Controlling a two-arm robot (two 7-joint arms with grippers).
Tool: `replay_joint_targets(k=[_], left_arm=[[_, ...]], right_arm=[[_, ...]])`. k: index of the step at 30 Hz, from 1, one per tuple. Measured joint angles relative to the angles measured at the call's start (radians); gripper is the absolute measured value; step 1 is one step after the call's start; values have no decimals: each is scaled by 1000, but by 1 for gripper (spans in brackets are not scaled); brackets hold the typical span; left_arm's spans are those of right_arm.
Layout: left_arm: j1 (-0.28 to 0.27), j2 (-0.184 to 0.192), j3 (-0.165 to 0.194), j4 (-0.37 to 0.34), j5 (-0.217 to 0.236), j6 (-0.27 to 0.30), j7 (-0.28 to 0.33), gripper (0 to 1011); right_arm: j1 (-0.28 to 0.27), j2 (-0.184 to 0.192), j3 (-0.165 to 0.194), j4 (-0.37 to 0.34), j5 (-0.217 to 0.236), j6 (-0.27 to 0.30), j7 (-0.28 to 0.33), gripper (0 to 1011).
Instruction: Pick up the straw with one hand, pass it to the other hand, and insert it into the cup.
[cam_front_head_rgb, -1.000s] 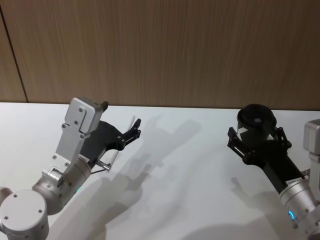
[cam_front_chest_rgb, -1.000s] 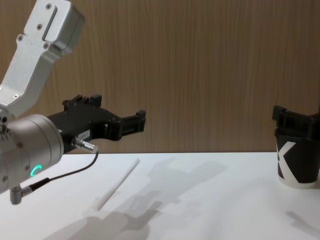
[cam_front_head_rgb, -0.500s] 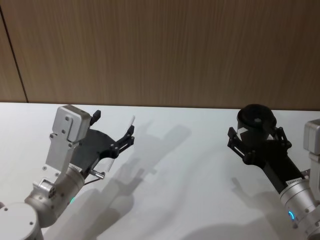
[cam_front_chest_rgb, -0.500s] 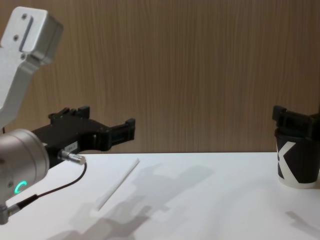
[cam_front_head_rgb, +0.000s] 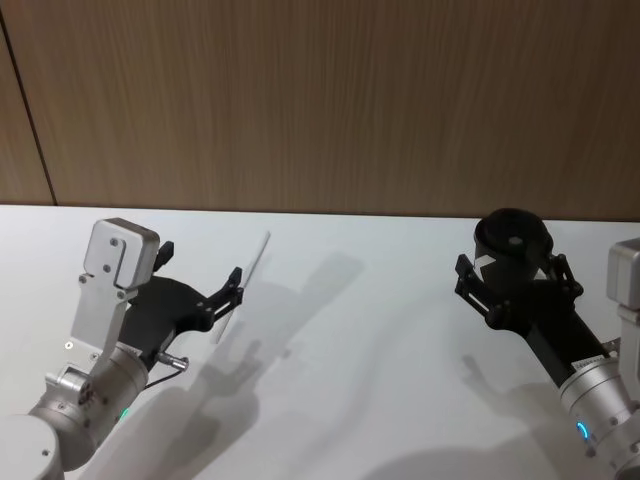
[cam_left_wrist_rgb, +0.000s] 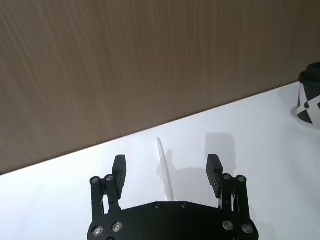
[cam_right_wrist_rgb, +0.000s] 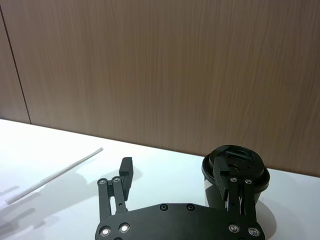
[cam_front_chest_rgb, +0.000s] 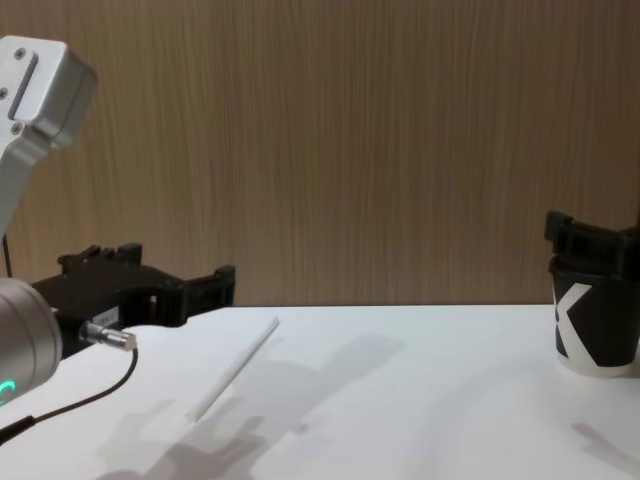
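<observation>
White straw (cam_front_chest_rgb: 236, 368) lies unmoved on the counter's (cam_front_head_rgb: 380, 350) left half. Left tool (cam_left_wrist_rgb: 167, 164), fingers spread wide and empty, has sunk lower and drawn back leftward, near the straw. Right tool (cam_right_wrist_rgb: 173, 167) stays spread open at the cup (cam_front_head_rgb: 512, 235), far right.

The left end effector (cam_front_head_rgb: 200, 270) has pulled back leftward and sunk lower

L gripper (cam_left_wrist_rgb: 167, 163) w/ jaws spread wide, straw (cam_left_wrist_rgb: 161, 154) flat on the white table (cam_left_wrist_rgb: 55, 200), lined up w/ the gap. Cup (cam_left_wrist_rgb: 310, 98) well apart, wood wall (cam_left_wrist_rgb: 150, 60) behind.
</observation>
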Motion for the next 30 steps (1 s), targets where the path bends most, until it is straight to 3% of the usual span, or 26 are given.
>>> replay_joint_targets(k=[9, 20, 30], left_arm=[[20, -14, -29, -27, -30, 85, 17, 1003], [36, -65, -72, -25, -92, 118, 24, 1003], [20, -98, -92, 4, -122, 145, 22, 1003]], right_arm=[[0, 0, 0, 0, 0, 0, 0, 1001], [0, 0, 0, 0, 0, 0, 0, 1001], [0, 0, 0, 0, 0, 0, 0, 1001]])
